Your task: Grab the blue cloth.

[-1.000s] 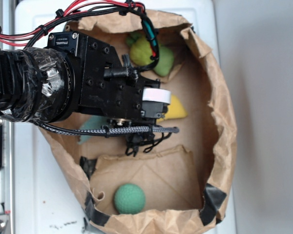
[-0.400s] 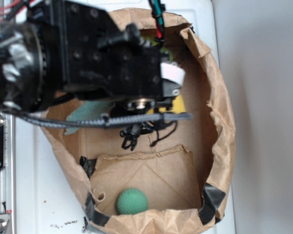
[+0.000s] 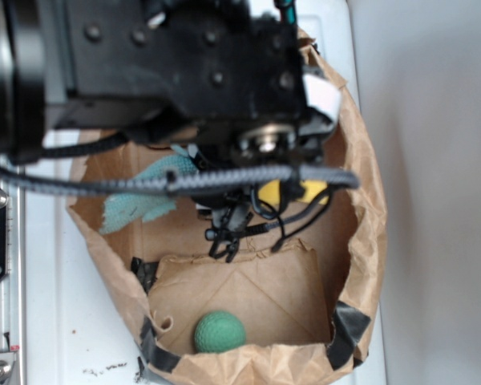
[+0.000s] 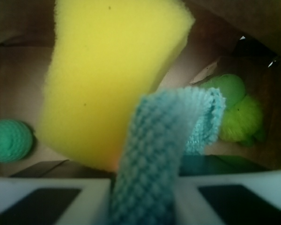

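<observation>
The blue cloth (image 4: 159, 154) fills the gap between my two white fingers (image 4: 51, 197) in the wrist view, folded over and hanging forward. My gripper (image 4: 143, 199) is shut on it. In the exterior view a limp end of the blue cloth (image 3: 140, 200) dangles below the black arm, above the left side of the brown paper bag (image 3: 369, 216). My gripper (image 3: 224, 172) is mostly hidden there under the arm's body and cables.
A yellow sponge (image 4: 107, 79) lies just beyond the cloth, also visible as a yellow sponge (image 3: 293, 191) under the cables. A green knitted ball (image 3: 220, 332) rests at the bag's near end. A lime-green plush (image 4: 234, 112) sits at the bag's far end. Crumpled bag walls surround everything.
The arm has risen toward the camera and shifted right. The cloth has lifted with it and now hangs from the gripper instead of lying under the arm.
</observation>
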